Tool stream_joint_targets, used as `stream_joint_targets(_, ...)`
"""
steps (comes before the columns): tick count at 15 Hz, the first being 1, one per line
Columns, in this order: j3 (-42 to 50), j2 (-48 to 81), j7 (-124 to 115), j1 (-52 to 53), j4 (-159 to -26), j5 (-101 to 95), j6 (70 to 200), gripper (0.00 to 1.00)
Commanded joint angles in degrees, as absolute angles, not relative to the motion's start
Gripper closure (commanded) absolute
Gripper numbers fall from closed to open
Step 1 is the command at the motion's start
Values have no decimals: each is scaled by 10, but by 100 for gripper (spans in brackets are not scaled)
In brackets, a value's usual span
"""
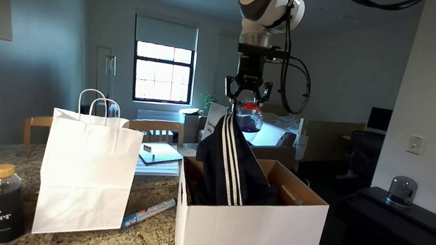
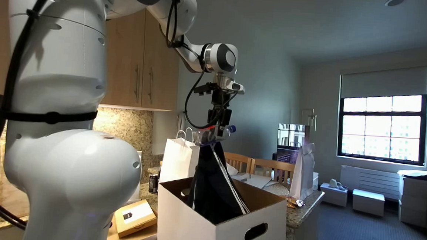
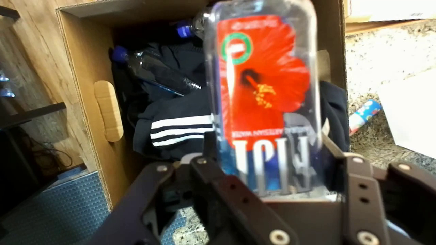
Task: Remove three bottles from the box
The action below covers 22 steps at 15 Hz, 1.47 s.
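My gripper (image 1: 249, 101) is letting go of a clear bottle (image 3: 264, 97), roughly sideways above the box (image 1: 249, 237). Its blue cap (image 2: 231, 129) shows in an exterior view; only the wrist view lets me make out the flower on its red label (image 3: 259, 61), and two more blue-capped bottles (image 3: 153, 69) down inside the box. In both exterior views I see a dark striped garment (image 2: 213, 186) peaked up to the bottle; whether the jaws pinched it too, I can't tell. Beside the box, the speckled counter (image 1: 155, 236) carries a paper bag (image 1: 85, 173) and a printed tube (image 1: 149, 214). Beyond: a window (image 2: 382, 125), blue carpet (image 2: 343, 235).
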State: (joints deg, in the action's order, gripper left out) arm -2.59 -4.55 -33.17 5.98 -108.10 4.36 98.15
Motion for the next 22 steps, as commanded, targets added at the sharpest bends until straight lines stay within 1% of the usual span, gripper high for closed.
stream_joint_targets(1,-33,-42,-345,47,-1068,53,963,56)
stream_joint_targets(3,-33,-44,-344,46,-1070,53,965,66)
stream_joint_targets(5,-34,-46,-346,46,-1071,51,967,67)
stream_joint_targets(7,-33,-45,-339,45,-1068,59,960,71)
stream_joint_targets(8,-32,-43,-338,45,-1065,61,954,21)
stream_joint_targets(9,-31,-41,-334,45,-1061,64,947,19)
stream_joint_targets(10,-30,-42,-330,44,-1060,67,941,16)
stream_joint_targets(12,-30,-42,-330,43,-1056,70,931,3)
stream_joint_targets(13,-31,-42,-335,44,-1056,67,929,45)
stream_joint_targets(14,-32,-42,-339,44,-1055,63,928,41)
stream_joint_targets(15,-32,-43,-340,44,-1055,61,928,43)
stream_joint_targets(16,-33,-43,-341,44,-1055,62,930,48)
stream_joint_targets(19,-33,-43,-342,45,-1057,59,930,69)
stream_joint_targets(21,-33,-37,-330,45,-1060,60,916,81)
stream_joint_targets(22,-33,-34,-328,45,-1071,60,922,89)
